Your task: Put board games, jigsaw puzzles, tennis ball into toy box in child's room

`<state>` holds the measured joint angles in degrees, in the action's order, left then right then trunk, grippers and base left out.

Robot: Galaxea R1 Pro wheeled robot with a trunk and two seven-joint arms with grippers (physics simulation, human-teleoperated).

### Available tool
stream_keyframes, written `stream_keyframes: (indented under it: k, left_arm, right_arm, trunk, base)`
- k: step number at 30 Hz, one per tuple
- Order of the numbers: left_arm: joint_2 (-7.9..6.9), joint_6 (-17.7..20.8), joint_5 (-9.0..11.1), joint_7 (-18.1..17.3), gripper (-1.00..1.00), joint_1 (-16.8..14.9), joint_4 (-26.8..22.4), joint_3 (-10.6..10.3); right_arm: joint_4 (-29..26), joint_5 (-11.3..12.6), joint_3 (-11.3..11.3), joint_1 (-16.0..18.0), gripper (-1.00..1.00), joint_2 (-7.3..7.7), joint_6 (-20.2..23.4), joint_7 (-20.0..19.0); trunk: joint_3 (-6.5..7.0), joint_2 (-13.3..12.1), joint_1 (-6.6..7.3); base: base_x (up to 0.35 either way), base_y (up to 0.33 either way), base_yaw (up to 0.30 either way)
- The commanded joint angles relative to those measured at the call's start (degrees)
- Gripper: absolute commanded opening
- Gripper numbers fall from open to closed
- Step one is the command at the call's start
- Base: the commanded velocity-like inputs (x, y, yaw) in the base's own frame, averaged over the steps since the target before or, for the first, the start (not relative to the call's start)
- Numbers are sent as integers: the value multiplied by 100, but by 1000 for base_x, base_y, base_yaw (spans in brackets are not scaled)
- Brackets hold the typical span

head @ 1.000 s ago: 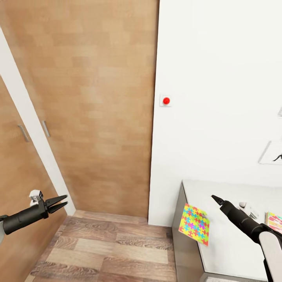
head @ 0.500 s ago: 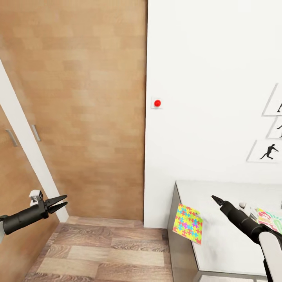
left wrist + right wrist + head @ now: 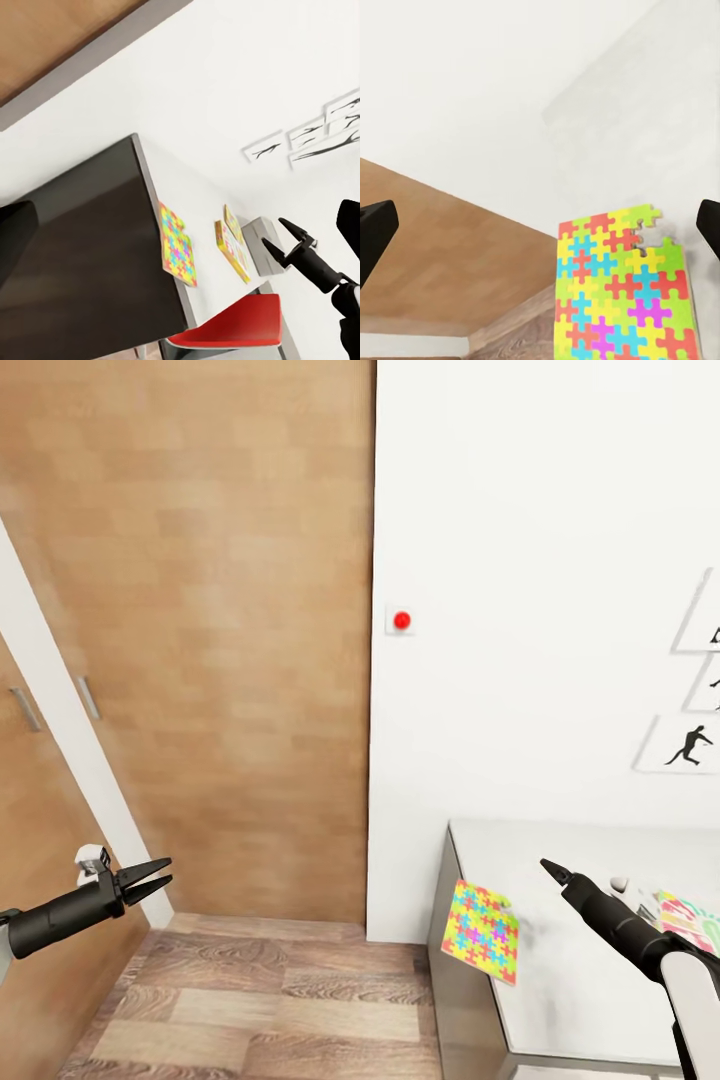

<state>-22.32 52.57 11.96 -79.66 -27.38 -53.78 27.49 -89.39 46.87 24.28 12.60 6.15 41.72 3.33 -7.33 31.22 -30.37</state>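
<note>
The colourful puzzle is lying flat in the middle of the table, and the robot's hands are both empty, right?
Not the middle. The head view shows the jigsaw puzzle at the table's corner, sticking out over its edge. The rest holds: the left gripper and right gripper hold nothing.

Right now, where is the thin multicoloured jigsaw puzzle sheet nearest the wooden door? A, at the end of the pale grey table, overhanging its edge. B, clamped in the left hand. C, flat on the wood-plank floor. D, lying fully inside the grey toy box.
A: the thin multicoloured jigsaw puzzle sheet sits at the pale grey table's end, jutting past its edge above the wood-plank floor, with neither hand holding it.
</note>
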Motion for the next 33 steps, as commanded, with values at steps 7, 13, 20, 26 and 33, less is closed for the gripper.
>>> stream_keyframes:
  k: [7, 13, 20, 26, 33]
  left_arm:
    - [-1, 61, 8, -15, 100, -4, -1, 2]
    - [-1, 60, 8, -15, 100, -4, -1, 2]
    - [-1, 60, 8, -15, 100, -4, -1, 2]
    - [-1, 60, 8, -13, 100, -4, -1, 2]
    - [0, 60, 8, -10, 100, -4, -1, 2]
  right_arm:
    - [-1, 50, 6, 6, 100, 0, 22, 36]
    - [-5, 44, 2, 6, 100, 0, 14, 36]
    - [-11, 42, -20, 6, 100, 0, -11, 33]
    - [-20, 47, -19, 6, 100, 5, -2, 11]
    - [-43, 50, -16, 6, 100, 27, 37, -402]
  trunk:
    - [-137, 293, -157]
    - [-245, 533, -289]
    - [-371, 814, -442]
    - [-478, 1055, -574]
    - [-604, 1335, -728]
  base:
    - [0, 0, -194]
    - [0, 0, -267]
    - [0, 0, -176]
    - [0, 0, -18]
    - [0, 0, -2]
